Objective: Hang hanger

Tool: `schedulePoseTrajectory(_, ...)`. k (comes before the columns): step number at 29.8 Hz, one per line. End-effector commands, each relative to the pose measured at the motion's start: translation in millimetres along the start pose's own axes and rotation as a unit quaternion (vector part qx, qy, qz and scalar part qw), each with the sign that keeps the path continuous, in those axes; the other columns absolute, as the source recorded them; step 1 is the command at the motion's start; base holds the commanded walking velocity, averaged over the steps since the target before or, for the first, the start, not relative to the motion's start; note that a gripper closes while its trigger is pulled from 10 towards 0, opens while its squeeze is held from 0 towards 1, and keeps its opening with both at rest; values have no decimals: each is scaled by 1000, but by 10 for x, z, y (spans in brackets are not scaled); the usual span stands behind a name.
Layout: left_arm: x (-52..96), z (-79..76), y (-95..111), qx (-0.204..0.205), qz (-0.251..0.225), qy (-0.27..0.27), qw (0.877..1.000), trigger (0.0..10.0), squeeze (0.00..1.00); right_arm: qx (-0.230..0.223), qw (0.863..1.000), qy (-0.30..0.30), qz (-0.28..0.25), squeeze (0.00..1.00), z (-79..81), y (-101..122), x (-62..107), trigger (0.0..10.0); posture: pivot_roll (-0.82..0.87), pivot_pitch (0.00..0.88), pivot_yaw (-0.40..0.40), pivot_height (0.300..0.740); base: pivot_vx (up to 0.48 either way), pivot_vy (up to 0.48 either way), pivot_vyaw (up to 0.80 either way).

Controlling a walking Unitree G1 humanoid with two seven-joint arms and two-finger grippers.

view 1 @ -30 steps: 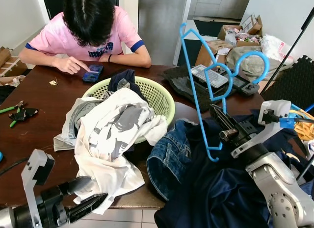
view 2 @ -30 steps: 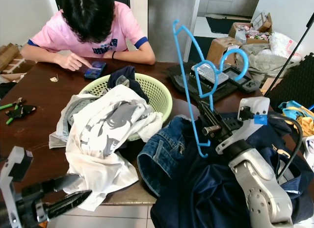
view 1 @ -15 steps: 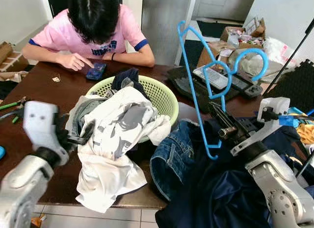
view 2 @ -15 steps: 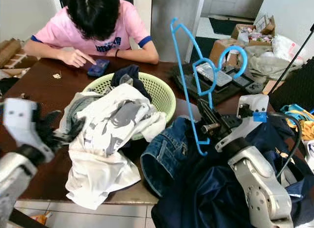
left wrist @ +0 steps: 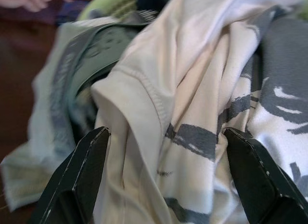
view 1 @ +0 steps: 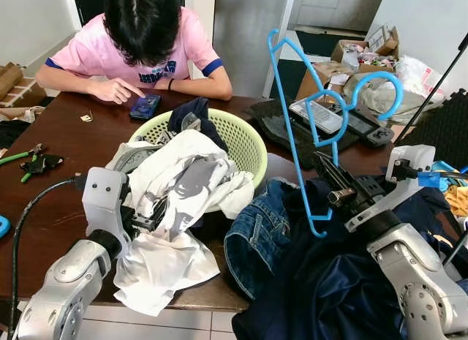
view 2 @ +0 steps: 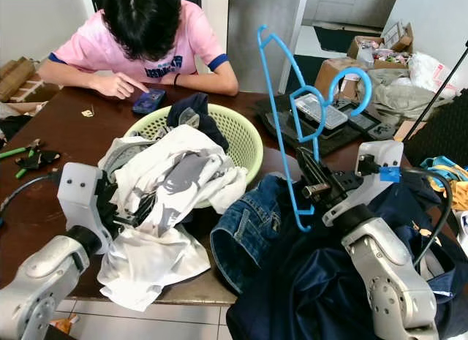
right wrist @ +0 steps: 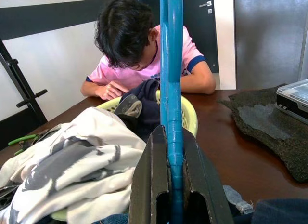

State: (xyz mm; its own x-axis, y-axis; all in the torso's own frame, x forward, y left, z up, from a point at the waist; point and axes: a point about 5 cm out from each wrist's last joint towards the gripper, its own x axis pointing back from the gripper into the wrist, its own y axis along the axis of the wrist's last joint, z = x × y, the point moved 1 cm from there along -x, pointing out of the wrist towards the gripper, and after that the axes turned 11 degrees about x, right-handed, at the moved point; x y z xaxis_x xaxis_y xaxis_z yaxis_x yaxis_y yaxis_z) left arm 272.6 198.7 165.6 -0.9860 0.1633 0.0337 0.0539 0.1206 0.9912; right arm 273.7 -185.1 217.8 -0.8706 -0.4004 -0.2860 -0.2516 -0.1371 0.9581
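Right wrist view, right claw (right wrist: 169, 195) pinching upright blue hanger (view 1: 292, 128), left claw (left wrist: 163, 176) spread around white shirt (left wrist: 192, 113)

the white shirt (view 1: 172, 201) spills from the green basket (view 1: 241, 146) and stands between the open fingers of the left gripper (left wrist: 159, 180). jeans (view 1: 256, 234) crowd the counter (view 1: 51, 201) edge; bare counter lies open left of the basket. a person (view 1: 142, 40) leans over the far side.

Brown table (view 1: 51, 208) under laundry basket (view 1: 245, 146)
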Motion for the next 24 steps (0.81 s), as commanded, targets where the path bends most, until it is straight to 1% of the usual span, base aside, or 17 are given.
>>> schedulePoseTrajectory(1, 14, 83, -148, 2, 33, 28, 999, 10000, 0, 7, 1000, -12, 4, 0, -41, -8, 37, 10000, 100, 118, -74, 740, 0, 0, 0)
schedulePoseTrajectory(2, -3, 68, -81, 7, 14, 23, 1000, 10000, 0, 6, 1000, -11, 3, 0, -31, -11, 31, 10000, 101, 114, -74, 740, 0, 0, 0)
schedulePoseTrajectory(3, -3, 68, -81, 7, 14, 23, 1000, 10000, 0, 6, 1000, -11, 3, 0, -31, -11, 31, 10000, 101, 114, -74, 740, 0, 0, 0)
schedulePoseTrajectory(4, -21, 22, 4, 15, -8, 9, 1000, 10000, 0, 6, 1000, -10, 2, 0, -24, -9, 29, 10000, 101, 114, -74, 740, 0, 0, 0)
schedulePoseTrajectory(6, -24, 12, 22, 17, -13, 6, 1000, 10000, 0, 6, 1000, -10, 2, 0, -23, -9, 28, 10000, 101, 114, -74, 740, 0, 0, 0)
schedulePoseTrajectory(9, -68, -108, 181, 22, -43, -26, 998, 10000, 0, 6, 1000, -10, 0, 0, -17, -5, 32, 10000, 99, 106, -71, 740, 0, 0, 0)
schedulePoseTrajectory(12, -85, -140, 206, 23, -46, -32, 998, 10000, 0, 7, 1000, -10, 0, 0, -15, -2, 36, 10000, 98, 105, -72, 740, 0, 0, 0)
schedulePoseTrajectory(19, -99, -135, 171, 27, -40, -29, 998, 10000, 0, 8, 1000, -10, -1, 0, -14, 5, 46, 10000, 95, 101, -69, 740, 0, 0, 0)
schedulePoseTrajectory(23, -151, -115, 128, 33, -29, -30, 999, 10000, 0, 10, 1000, -10, -1, 0, -16, 16, 59, 10000, 83, 94, -68, 740, 0, 0, 0)
schedulePoseTrajectory(24, -172, -102, 123, 43, -27, -29, 998, 10000, 0, 10, 1000, -10, -1, 0, -16, 18, 60, 10000, 83, 94, -68, 740, 0, 0, 0)
